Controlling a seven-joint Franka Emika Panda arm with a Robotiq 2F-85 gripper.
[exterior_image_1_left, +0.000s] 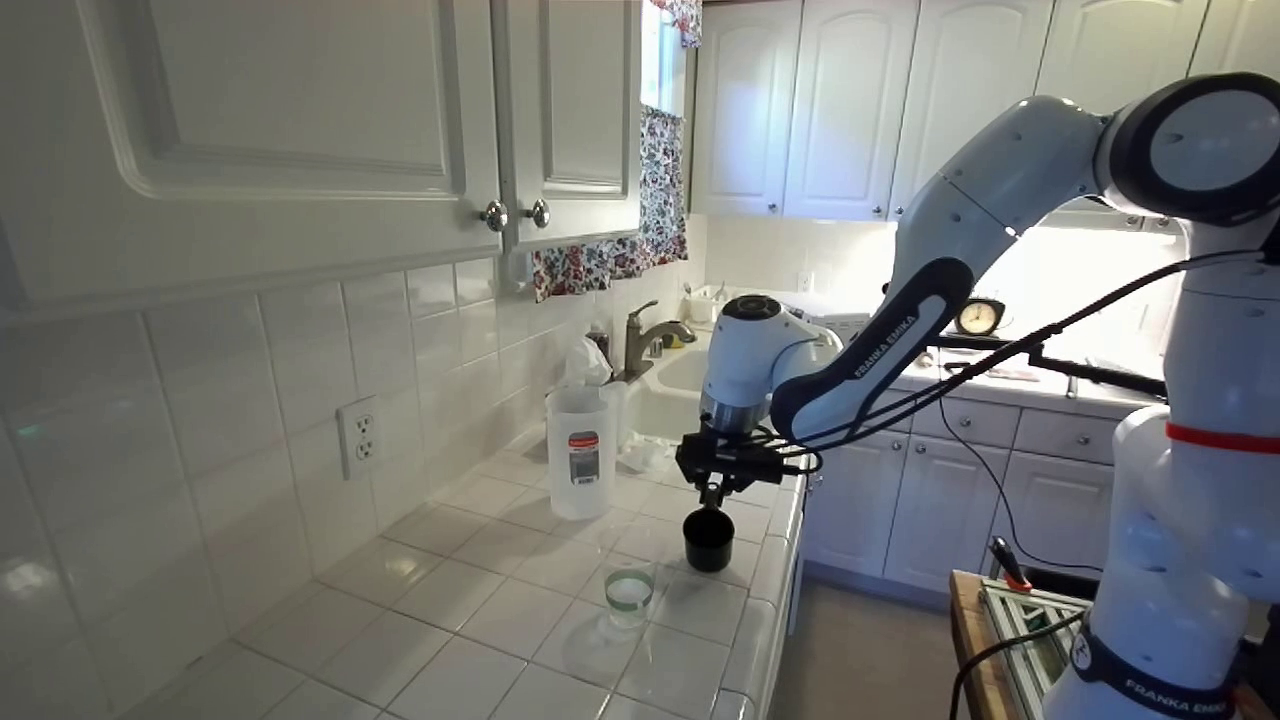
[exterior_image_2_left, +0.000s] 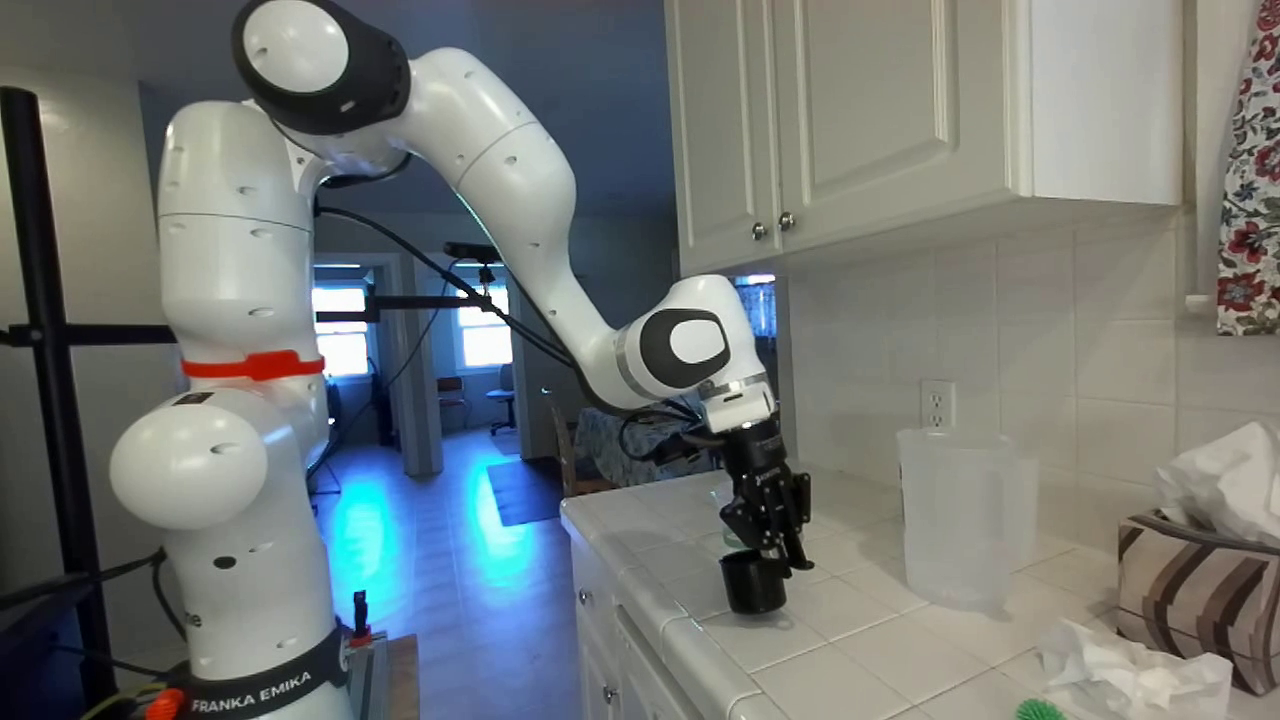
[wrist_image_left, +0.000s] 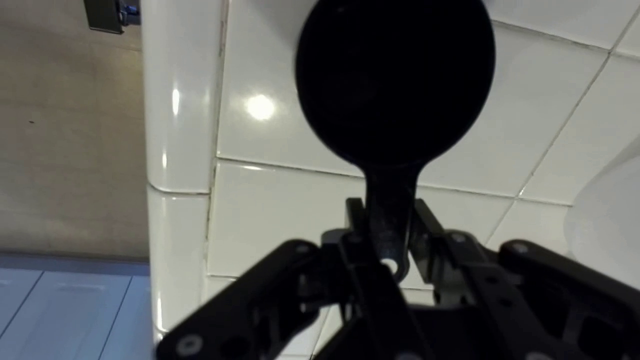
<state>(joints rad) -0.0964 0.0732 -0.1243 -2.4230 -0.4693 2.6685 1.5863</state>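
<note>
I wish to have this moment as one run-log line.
gripper: closed on handle | held: black cup, mouth up | nearby: green-banded clear container, translucent pitcher

A hand could pass over the counter (exterior_image_1_left: 480, 610) between the black cup (exterior_image_1_left: 709, 545) and the pitcher (exterior_image_1_left: 582, 450), or between the glass (exterior_image_1_left: 629, 600) and the wall (exterior_image_1_left: 450, 395). The glass stands near the black cup, barring a low sweep away from the sink (exterior_image_1_left: 668, 412); toward the sink, the pitcher, tissue box (exterior_image_2_left: 1200, 595) and crumpled tissue (exterior_image_2_left: 1130, 670) crowd the way. Upper cabinets (exterior_image_1_left: 300, 110) overhang the wall side, capping height there.
</note>
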